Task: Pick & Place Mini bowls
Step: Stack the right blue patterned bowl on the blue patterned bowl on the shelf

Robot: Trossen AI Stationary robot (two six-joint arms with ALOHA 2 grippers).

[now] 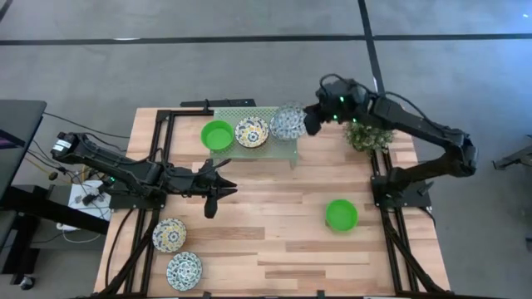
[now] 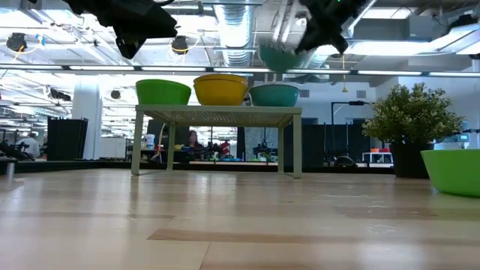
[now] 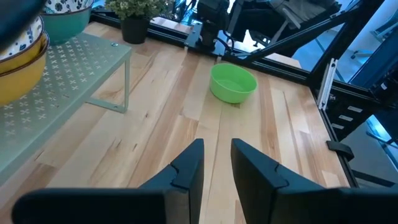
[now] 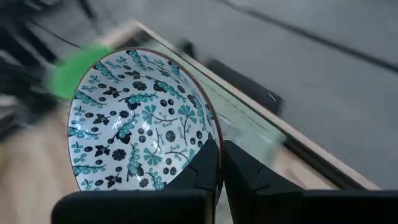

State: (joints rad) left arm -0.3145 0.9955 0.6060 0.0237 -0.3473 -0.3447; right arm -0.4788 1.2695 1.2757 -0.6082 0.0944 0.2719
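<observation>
Right hand is pinching the rim of a white bowl with teal-blue flowers, fingers pressed tight on either side of the edge. From above, that bowl sits at the right end of the pale green mesh rack, and in the low view it's lifted and tilted a bit above the bowl already there.

On the rack, left to right: a plain green bowl, a yellow-and-blue floral bowl, then the teal-sided one under the held bowl. A small potted plant stands just beside the right arm, at the counter's right edge.

Left hand hovers over the middle-left of the counter with its fingers part-way spread and nothing between them. Straight ahead of it, well apart, another green bowl rests on the wood on the right side of the counter.

Two more floral bowls sit near the front-left corner, close to each other.
</observation>
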